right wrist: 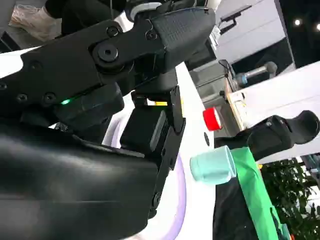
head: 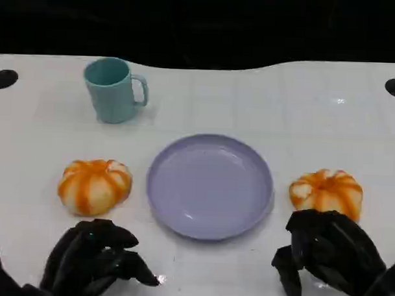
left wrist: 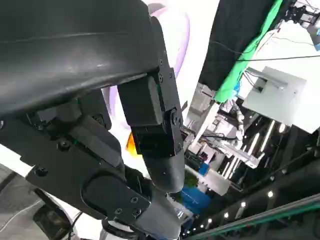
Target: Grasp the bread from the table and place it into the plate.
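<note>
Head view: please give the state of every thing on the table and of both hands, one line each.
plate: empty, flat on the table.
left bread: on the table beside the plate, not held.
right bread: on the table, just beyond the right hand, not held.
cup: upright, handle to the right.
left hand: fingers curled, holding nothing.
right hand: fingers curled, holding nothing.

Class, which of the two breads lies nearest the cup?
The bread left of the plate, just below the teal cup; the other bread sits across the purple plate.
</note>
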